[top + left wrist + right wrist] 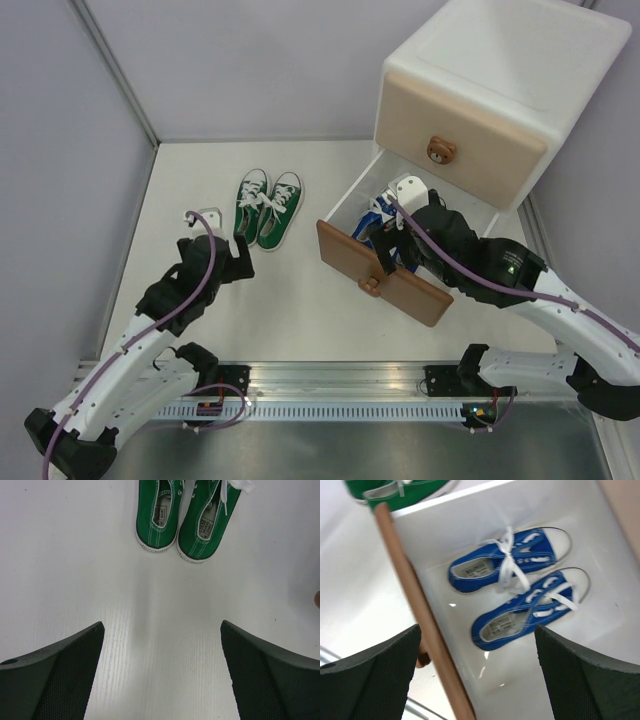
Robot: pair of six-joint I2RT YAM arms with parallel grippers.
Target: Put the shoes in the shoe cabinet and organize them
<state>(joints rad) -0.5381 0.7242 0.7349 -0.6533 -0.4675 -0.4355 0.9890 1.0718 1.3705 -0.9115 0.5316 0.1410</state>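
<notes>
The white shoe cabinet (510,70) stands at the back right, its beige upper drawer (455,125) shut and its brown lower drawer (385,272) pulled out. The pair of blue shoes (517,595) lies side by side inside the open drawer. The pair of green shoes (268,207) sits together on the table left of the cabinet, also in the left wrist view (182,515). My right gripper (477,680) is open and empty above the open drawer. My left gripper (162,675) is open and empty, just short of the green shoes' heels.
The drawer's brown front panel (420,615) with its knob (370,288) juts toward the table's middle. Grey walls close in the table at the left and back. A metal rail (330,385) runs along the near edge.
</notes>
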